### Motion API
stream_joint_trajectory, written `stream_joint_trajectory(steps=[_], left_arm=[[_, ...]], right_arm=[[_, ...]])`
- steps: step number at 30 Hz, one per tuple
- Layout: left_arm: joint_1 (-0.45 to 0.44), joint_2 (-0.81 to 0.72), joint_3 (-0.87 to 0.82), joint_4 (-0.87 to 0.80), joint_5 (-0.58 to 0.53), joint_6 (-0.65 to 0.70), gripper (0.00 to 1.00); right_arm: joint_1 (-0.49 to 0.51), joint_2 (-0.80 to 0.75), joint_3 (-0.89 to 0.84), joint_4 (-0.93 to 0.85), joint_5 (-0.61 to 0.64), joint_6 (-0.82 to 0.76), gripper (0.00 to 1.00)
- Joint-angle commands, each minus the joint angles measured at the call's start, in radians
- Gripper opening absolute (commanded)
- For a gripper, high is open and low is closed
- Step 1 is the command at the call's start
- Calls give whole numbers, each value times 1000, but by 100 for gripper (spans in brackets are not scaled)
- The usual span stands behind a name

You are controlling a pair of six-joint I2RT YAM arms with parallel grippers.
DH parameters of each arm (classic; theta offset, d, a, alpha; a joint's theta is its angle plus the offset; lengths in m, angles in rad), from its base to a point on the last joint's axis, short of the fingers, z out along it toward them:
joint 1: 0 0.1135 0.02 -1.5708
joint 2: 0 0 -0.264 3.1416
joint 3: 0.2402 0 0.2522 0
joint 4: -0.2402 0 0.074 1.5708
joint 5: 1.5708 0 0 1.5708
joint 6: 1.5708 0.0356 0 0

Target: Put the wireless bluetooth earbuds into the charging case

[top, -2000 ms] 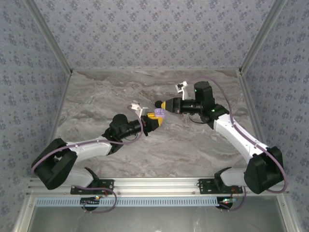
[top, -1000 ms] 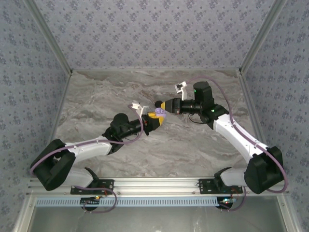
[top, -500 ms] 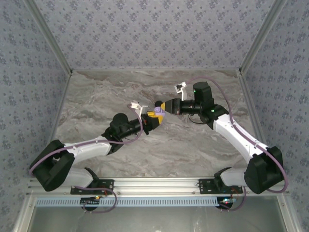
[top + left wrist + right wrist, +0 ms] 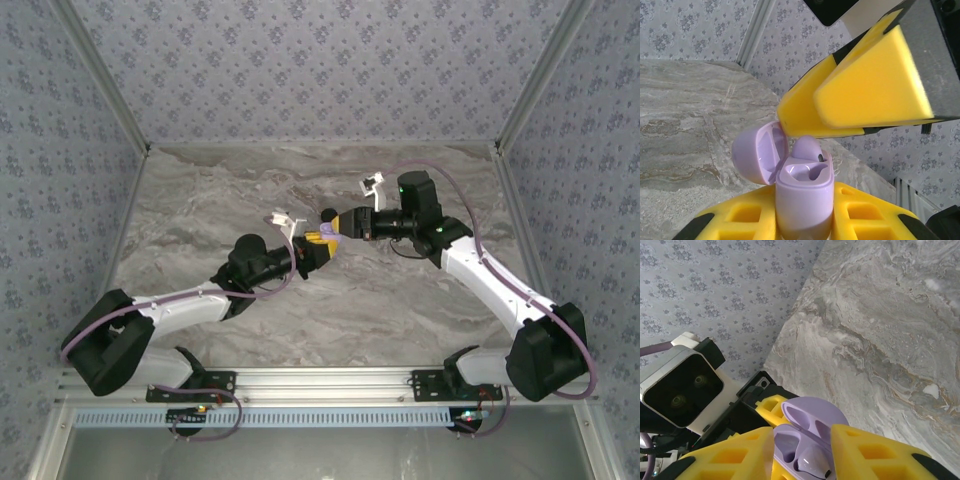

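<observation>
Left gripper point(image 4: 318, 244) pinches the charging case point(image 4: 804, 196) lid-open as a steady target — right gripper point(image 4: 802, 435), jaws parted, straddles the earbud point(image 4: 812, 462) nestled inside.

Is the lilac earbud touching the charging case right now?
Touching. The left wrist view shows the earbud sitting down inside the open charging case's well.

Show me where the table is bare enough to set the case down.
Bare table: the far-left stretch between the left wall and the left arm, the near-centre patch between both arms ahead of the rail, and the strip along the back wall. Crowded mid-table, where the left gripper and right gripper meet at the charging case.
</observation>
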Motion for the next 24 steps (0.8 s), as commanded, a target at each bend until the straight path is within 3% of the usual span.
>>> stream_joint_trajectory(steps=[1, 9, 16, 24], left_arm=[[-7, -34, 39, 50, 14, 7, 23], [-6, -63, 40, -29, 15, 54, 23], [-6, -100, 39, -100, 15, 101, 21], [-6, -167, 60, -279, -5, 181, 21]], right_arm=[[4, -16, 17, -61, 30, -27, 40], [2, -71, 43, -165, 151, -85, 47], [-16, -91, 48, -224, 208, -111, 47], [-27, -47, 43, -306, 359, -127, 48]])
